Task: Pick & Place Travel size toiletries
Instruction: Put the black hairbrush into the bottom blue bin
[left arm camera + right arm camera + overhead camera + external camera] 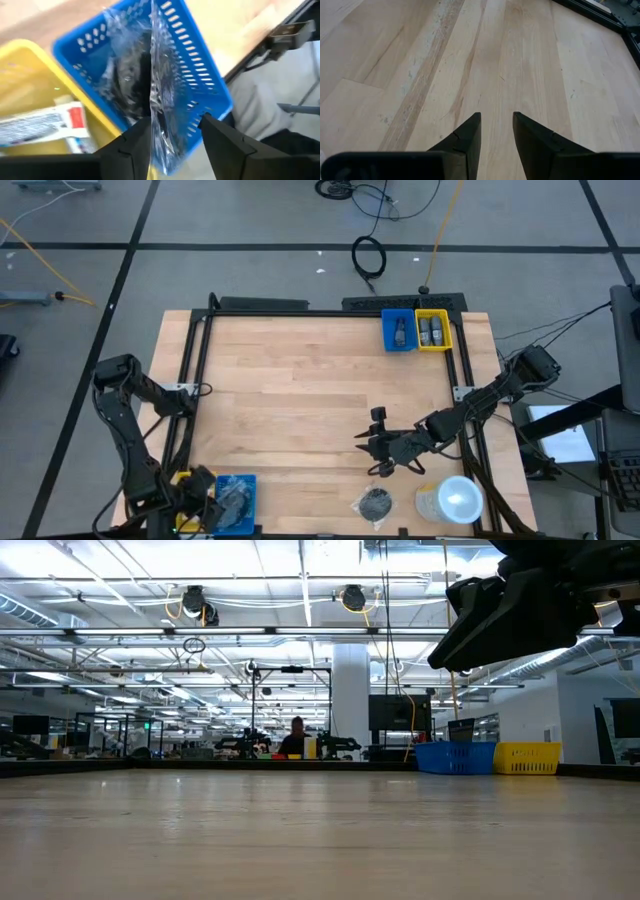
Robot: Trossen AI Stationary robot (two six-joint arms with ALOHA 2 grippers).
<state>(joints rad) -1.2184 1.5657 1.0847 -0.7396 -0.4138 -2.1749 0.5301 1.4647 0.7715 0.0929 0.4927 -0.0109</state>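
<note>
Your left gripper [175, 132] hangs over the near blue bin [240, 500] at the desk's [300, 380] near left corner, jaws apart, with the edge of a clear-wrapped dark disc [132, 85] between them; that disc sits inside the bin, and you cannot tell whether the jaws touch the wrap. A white tube with a red end [45, 122] lies in the yellow bin [30, 70] beside it. Your right gripper [378, 442] hovers over bare desk, jaws apart and empty. Another wrapped disc [375, 502] lies just nearer, beside the white-lidded cup [455, 500].
</note>
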